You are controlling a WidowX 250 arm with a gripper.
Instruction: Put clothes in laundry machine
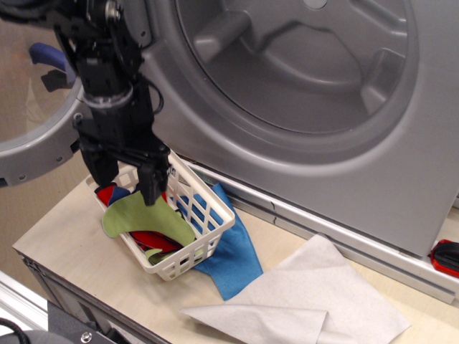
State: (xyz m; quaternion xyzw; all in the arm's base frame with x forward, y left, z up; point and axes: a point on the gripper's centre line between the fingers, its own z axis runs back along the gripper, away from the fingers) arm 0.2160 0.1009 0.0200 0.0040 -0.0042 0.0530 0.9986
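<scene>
Closest to me, a big pale grey cloth (315, 294) lies flat on the table (64, 244). A blue cloth (233, 254) sticks out from under the white basket (188, 247) beside it.

The basket holds the clothes (143, 218): a green sock-shaped piece on top, with red and blue bits under it. The black gripper (129, 183) hangs right over the back of the basket with its two fingers spread apart and pointing down. Nothing is in them (the tips look very near the green piece, but I can't tell if they touch it).

Behind that stands the laundry machine (337, 107), with its round door (50, 122) swung open to the left. The part of the drum I can see has no clothes in it. So I think the job has hardly started, and every piece must still go in.

I can't find any words or labels to read anywhere.
</scene>
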